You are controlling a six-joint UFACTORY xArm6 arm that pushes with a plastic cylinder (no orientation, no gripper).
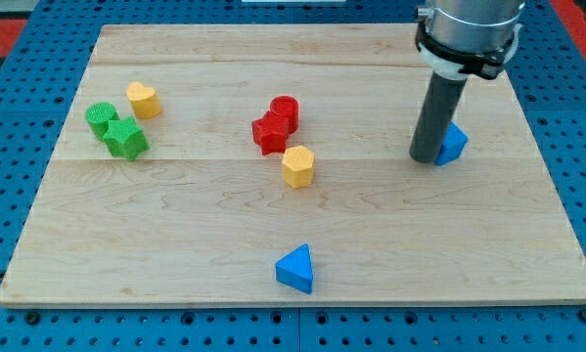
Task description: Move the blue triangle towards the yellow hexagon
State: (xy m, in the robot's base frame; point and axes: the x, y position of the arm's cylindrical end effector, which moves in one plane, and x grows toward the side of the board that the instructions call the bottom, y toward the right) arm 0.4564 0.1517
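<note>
The rod comes down from the view's top right; its tip [428, 158] sits on the wooden counter [175, 225], right against a small blue block [453, 144] whose shape is partly hidden behind the rod, just to the tip's right. There is no gripper on this arm, only the dark rod, so nothing is held.

The blue triangle [295, 268] lies near the counter's bottom edge, about mid-width, well apart from the tip, down and to the view's left of it. The yellow hexagon [297, 165] stands above the triangle, near the centre of the counter, with bare wood between the two.

Just up and left of the hexagon are a red star-like block [269, 133] and a red cylinder [285, 112], touching each other; the star is close to the hexagon. At the view's left sit a yellow heart-shaped block [143, 99], a green round-lobed block [101, 118] and a green star-like block [125, 139], the two green ones touching.

No labels or writing can be read anywhere.
</note>
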